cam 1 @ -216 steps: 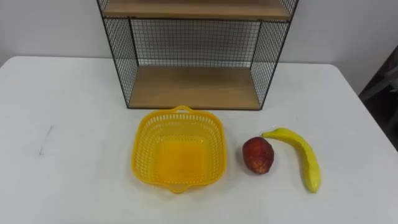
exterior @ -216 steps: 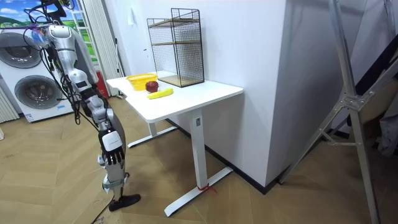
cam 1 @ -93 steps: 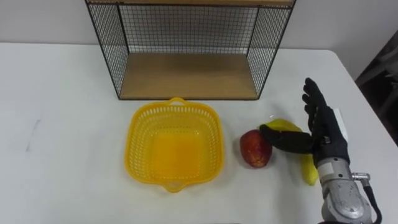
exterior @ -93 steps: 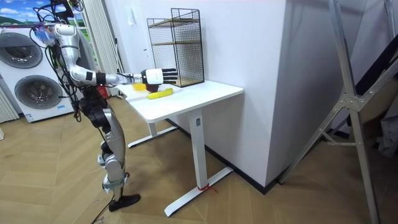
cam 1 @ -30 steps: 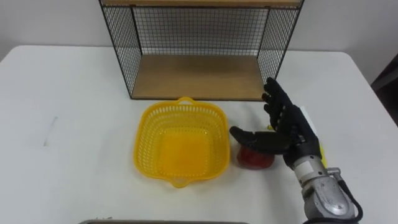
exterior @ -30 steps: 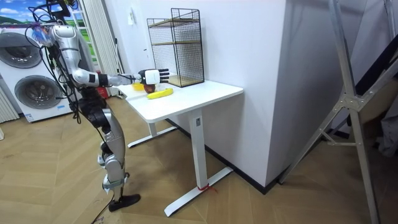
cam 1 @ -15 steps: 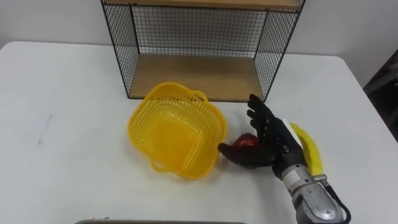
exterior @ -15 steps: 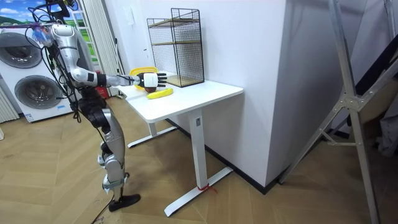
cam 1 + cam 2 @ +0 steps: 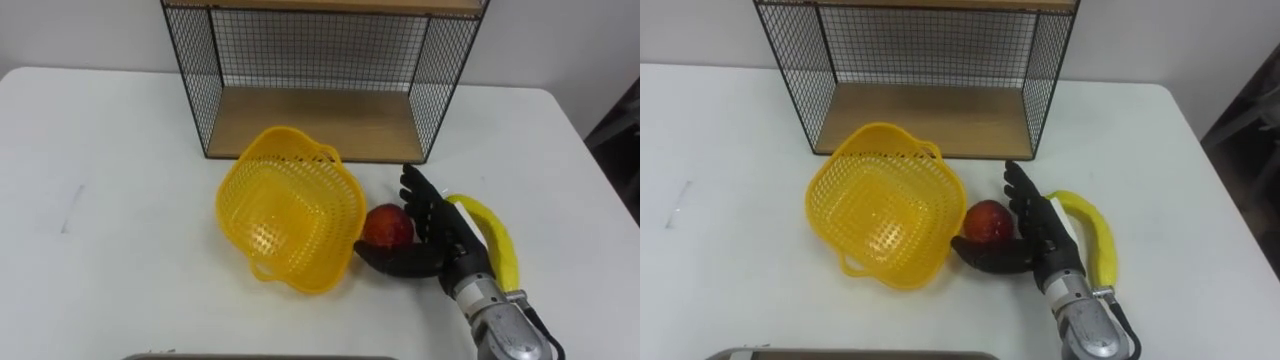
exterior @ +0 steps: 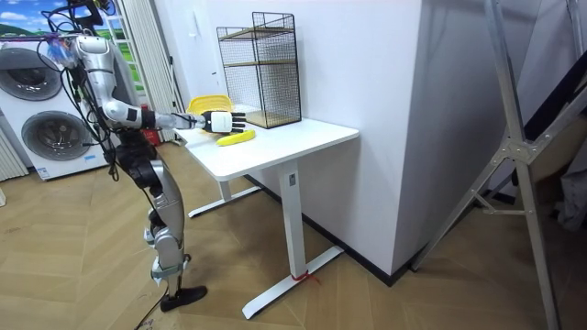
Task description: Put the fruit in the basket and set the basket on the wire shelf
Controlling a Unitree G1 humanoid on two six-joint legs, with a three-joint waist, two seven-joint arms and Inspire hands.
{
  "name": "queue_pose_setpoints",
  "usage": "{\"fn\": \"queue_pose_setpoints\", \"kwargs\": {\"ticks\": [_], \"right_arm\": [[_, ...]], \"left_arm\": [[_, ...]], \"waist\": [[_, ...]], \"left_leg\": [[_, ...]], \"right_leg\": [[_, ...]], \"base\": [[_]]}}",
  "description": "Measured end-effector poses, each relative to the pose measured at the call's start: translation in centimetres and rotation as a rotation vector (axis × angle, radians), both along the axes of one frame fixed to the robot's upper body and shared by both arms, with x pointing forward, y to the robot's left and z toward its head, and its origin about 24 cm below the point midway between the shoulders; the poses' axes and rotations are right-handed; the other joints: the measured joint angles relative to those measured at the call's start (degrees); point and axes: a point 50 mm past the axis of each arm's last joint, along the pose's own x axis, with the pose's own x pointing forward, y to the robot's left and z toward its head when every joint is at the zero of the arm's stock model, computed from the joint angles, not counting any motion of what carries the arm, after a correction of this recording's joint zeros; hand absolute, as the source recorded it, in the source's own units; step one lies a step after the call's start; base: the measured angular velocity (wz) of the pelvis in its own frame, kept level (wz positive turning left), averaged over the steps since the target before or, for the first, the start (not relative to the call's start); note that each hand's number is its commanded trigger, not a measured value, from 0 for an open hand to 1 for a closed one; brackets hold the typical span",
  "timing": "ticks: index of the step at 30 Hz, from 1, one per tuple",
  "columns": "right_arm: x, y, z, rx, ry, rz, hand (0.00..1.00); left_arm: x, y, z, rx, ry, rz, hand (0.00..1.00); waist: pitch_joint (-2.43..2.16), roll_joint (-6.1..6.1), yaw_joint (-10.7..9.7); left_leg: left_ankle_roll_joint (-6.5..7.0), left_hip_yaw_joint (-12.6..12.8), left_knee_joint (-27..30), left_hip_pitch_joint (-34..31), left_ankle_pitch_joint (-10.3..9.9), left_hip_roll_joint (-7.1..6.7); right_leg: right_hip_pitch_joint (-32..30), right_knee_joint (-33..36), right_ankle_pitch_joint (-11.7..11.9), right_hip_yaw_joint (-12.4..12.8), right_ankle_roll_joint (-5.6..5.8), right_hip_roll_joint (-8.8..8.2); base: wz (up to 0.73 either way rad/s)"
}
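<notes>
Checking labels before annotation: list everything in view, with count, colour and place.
basket: 1, yellow, tilted on the table in front of the shelf, empty
red fruit: 1, red, right of the basket, between the hand's thumb and fingers
banana: 1, yellow, on the table, right of the hand
wire shelf: 1, black wire with wooden boards, at the table's rear
table: 1, white
washing machines: 2, white, at the room view's left, behind the robot
metal stand: 1, grey, at the room view's right
right hand: 1, black, open, cupped around the red fruit
</notes>
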Motion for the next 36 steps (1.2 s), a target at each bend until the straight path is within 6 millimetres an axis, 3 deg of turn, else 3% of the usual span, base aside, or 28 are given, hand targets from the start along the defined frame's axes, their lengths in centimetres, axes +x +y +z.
{"fn": "queue_pose_setpoints", "kwargs": {"ticks": [8, 16, 17, 18, 19, 21, 23, 36], "right_arm": [[0.0, 0.1, 0.0, -0.063, -0.008, 0.024, 0.0], [0.0, 0.4, 0.1, -0.238, -0.04, 0.097, 0.0], [-0.1, 0.4, 0.0, -0.249, -0.041, 0.101, 0.07], [0.0, 0.4, 0.0, -0.276, -0.045, 0.111, 0.26], [-0.1, 0.5, 0.0, -0.303, -0.047, 0.122, 0.54], [-0.2, 0.5, -0.3, -0.344, -0.046, 0.138, 0.65], [-0.3, 0.4, -0.5, -0.376, -0.049, 0.142, 1.0], [0.6, -0.7, -0.6, -0.561, -0.065, 0.071, 1.0]], "left_arm": [[0.3, 0.0, 0.0, 0.01, -0.015, 0.001, 0.0], [0.0, 0.0, 0.0, 0.009, -0.005, -0.009, 0.0], [0.0, 0.1, 0.0, 0.009, -0.004, -0.009, 0.0], [0.0, 0.1, 0.0, 0.009, -0.002, -0.008, 0.0], [0.0, 0.1, 0.1, 0.008, -0.002, -0.009, 0.0], [0.0, 0.2, 0.1, 0.009, -0.001, -0.005, 0.0], [0.0, 0.2, 0.1, 0.007, -0.001, -0.004, 0.0], [0.2, 0.2, 0.1, -0.021, 0.02, -0.001, 0.0]], "waist": [[0.01, -0.06, -0.06], [-0.14, -0.35, -0.85], [-0.18, -0.38, -0.86], [-0.22, -0.45, -0.84], [-0.29, -0.56, -0.83], [-0.42, -0.72, -0.81], [-0.43, -0.72, -0.64], [-0.46, -0.27, -0.19]], "left_leg": [[0.0, -0.03, 0.02, -0.01, 0.0, -0.01], [0.0, -0.15, -0.21, -0.21, 0.0, -0.01], [0.0, -0.14, -0.25, -0.2, 0.0, -0.01], [0.0, -0.13, -0.24, -0.18, 0.0, -0.01], [0.0, -0.13, -0.22, -0.12, 0.0, -0.01], [0.0, -0.13, -0.18, -0.03, 0.0, -0.01], [0.0, -0.14, -0.03, -0.02, 0.0, -0.01], [0.0, -0.63, -0.29, 1.64, -0.12, -0.03]], "right_leg": [[0.08, -0.21, 0.0, -0.03, 0.0, 0.0], [0.21, -1.03, 0.22, -0.15, 0.02, 0.1], [0.19, -1.03, 0.22, -0.12, 0.02, 0.1], [0.17, -1.01, 0.22, -0.08, 0.02, 0.1], [0.18, -0.95, 0.22, -0.05, 0.01, 0.1], [0.23, -0.91, 0.23, -0.01, 0.01, 0.1], [0.31, -0.9, 0.27, -0.01, 0.01, 0.09], [2.12, -1.18, 0.27, -0.2, 0.02, 0.12]], "base": [[0.0], [0.0], [0.0], [0.0], [0.0], [0.0], [0.0], [0.01]]}}
